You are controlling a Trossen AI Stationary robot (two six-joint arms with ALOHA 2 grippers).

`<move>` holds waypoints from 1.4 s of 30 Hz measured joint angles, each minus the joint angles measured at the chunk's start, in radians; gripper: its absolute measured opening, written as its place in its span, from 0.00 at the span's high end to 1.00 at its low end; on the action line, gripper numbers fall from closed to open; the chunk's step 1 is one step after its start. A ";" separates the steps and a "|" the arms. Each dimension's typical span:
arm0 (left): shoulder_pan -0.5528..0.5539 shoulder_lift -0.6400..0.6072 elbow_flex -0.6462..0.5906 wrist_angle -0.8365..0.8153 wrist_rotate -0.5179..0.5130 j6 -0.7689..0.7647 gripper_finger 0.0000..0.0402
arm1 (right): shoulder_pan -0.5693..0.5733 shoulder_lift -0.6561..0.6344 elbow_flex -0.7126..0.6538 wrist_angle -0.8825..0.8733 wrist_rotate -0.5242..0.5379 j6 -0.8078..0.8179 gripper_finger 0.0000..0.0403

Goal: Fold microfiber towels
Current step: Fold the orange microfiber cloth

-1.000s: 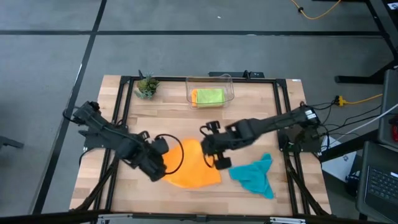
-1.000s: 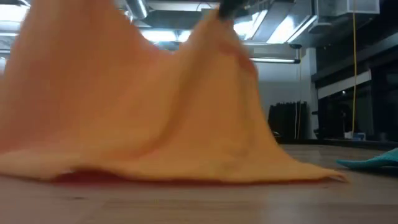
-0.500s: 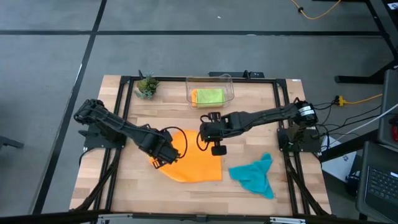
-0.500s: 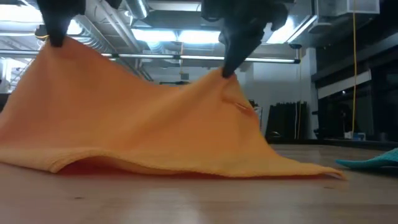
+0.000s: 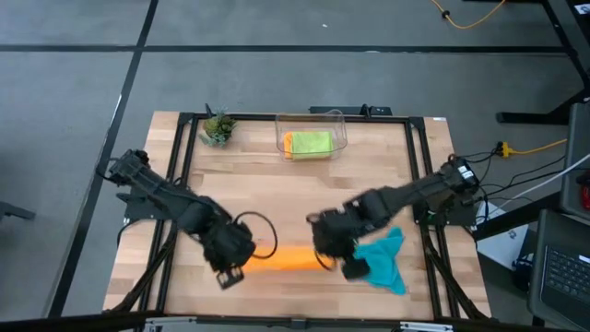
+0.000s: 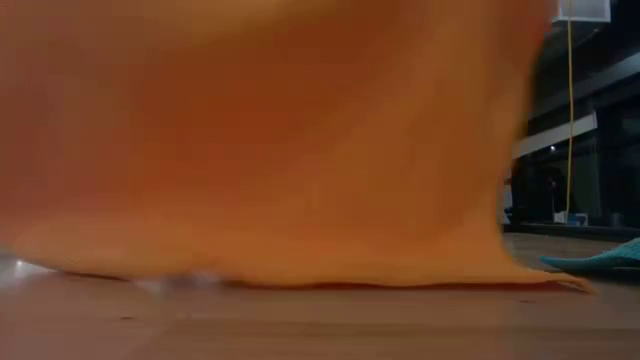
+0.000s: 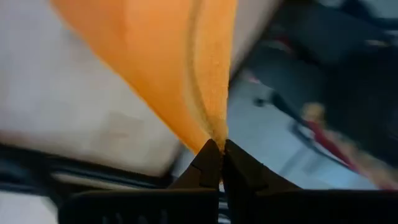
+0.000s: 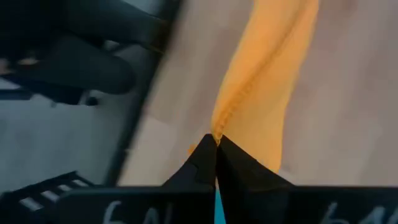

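Orange towel stretched along near desk edge, each end pinched in a closed pincer — left pincer, right pincer. Risk: right pincer beside teal towel — may snag it; uneven release skews fold.

Four microfiber towels lie in view on one wooden table: one orange towel at 6 o'clock, one teal towel toward 5 o'clock, and one lime green and one orange towel inside the single clear plastic bin at 12 o'clock. One small potted plant stands at 11 o'clock. Two dark robot arms reach over the table.
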State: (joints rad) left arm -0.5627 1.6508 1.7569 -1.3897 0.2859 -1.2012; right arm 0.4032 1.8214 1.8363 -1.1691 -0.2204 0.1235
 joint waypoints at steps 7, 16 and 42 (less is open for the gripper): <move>-0.107 0.000 0.112 0.004 -0.097 -0.155 1.00 | 0.142 -0.001 0.197 -0.058 0.135 0.003 0.99; -0.116 0.000 0.062 -0.174 -0.328 -0.154 1.00 | 0.121 -0.003 0.154 -0.096 0.430 0.007 0.99; 0.169 0.000 -0.556 -0.117 -0.621 0.056 0.85 | -0.265 0.000 -0.488 0.550 0.559 -0.085 0.79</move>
State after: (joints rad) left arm -0.3937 1.6512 1.2011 -1.5063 -0.3347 -1.1449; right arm 0.1381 1.8217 1.3482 -0.6191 0.3386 0.0390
